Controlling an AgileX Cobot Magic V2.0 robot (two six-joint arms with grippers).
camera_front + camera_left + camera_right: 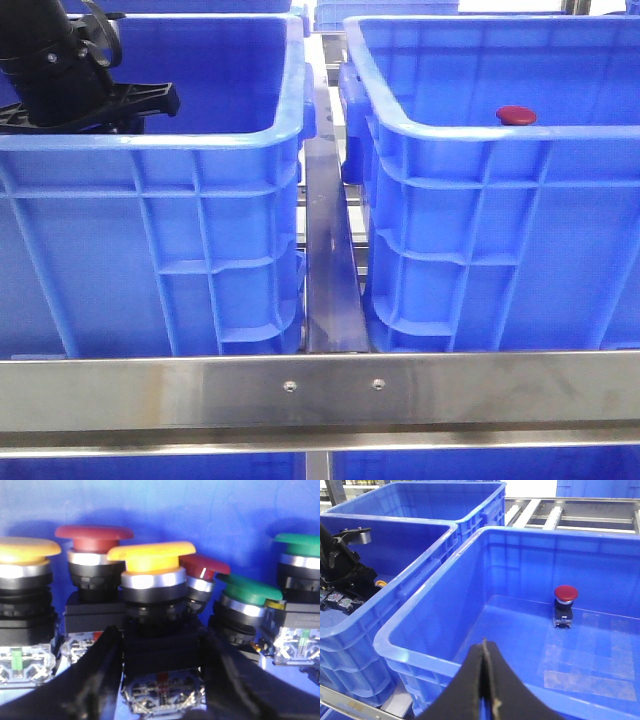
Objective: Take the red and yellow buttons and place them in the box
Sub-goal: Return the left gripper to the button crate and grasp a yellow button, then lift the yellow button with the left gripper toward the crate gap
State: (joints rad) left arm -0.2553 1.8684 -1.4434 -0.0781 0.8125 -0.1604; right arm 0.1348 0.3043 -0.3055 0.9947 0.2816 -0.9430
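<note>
The left gripper (162, 655) is down inside the left crate (150, 160), its two dark fingers spread either side of the black body of a yellow button (152, 555), and it is hard to tell whether they touch that body yet, so call them open around it, not clamped. Over in the right crate (480, 180) a red button (565, 593) already stands upright on the floor near the far wall, so by my reading the yellow one is the piece left to fetch. The right gripper (485, 680) hangs above the near rim of that crate with its fingers pressed together, holding nothing. For a good grasp, the squeeze should land on the square black body below the chrome ring, not on the domed cap, which would likely slip. It is crowded in there: another yellow cap (25, 550), a dark red one (94, 532) behind, a second red (205, 566) tucked just beside and green ones (245, 587) to the other side, all near enough to snag. A straight lift looks safest, high enough to clear both crate walls and the metal rail (325, 250) between them, and the right crate's floor offers plenty of open room for the drop.
</note>
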